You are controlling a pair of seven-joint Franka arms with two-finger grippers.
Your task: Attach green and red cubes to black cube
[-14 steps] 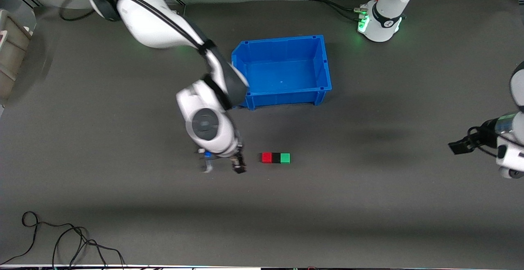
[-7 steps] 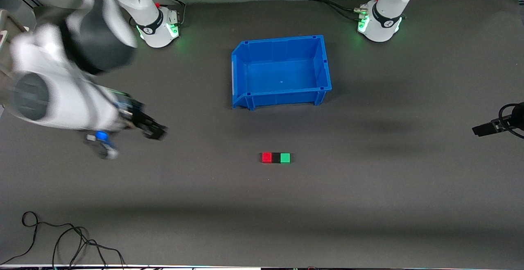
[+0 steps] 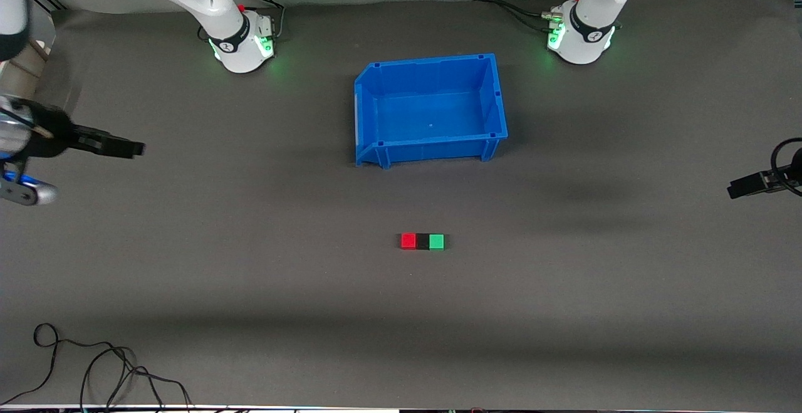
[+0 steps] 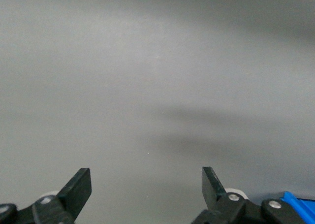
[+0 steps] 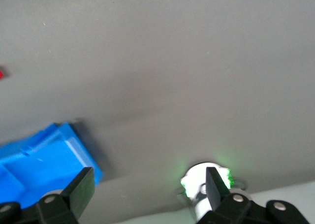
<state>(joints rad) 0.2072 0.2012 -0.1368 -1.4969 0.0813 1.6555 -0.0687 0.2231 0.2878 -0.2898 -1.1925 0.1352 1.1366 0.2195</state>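
The red cube (image 3: 408, 240), the black cube (image 3: 423, 241) and the green cube (image 3: 437, 241) lie in one touching row on the dark table. The black one is in the middle, with red toward the right arm's end and green toward the left arm's end. No gripper is near them. My right gripper (image 3: 91, 170) hangs open and empty over the right arm's end of the table; its wrist view shows the jaws (image 5: 147, 182) spread wide. My left gripper (image 3: 742, 186) waits at the left arm's end, open and empty (image 4: 146, 182), over bare table.
An empty blue bin (image 3: 364, 112) stands farther from the front camera than the cubes, and shows in the right wrist view as the bin (image 5: 39, 160). The arm bases (image 3: 241, 46) (image 3: 583, 37) glow green. Loose cables (image 3: 94, 369) lie at the near corner.
The right arm has swung up and away from beside the cube row toward its own end of the table. The left gripper drew back slightly. The cubes have not moved.
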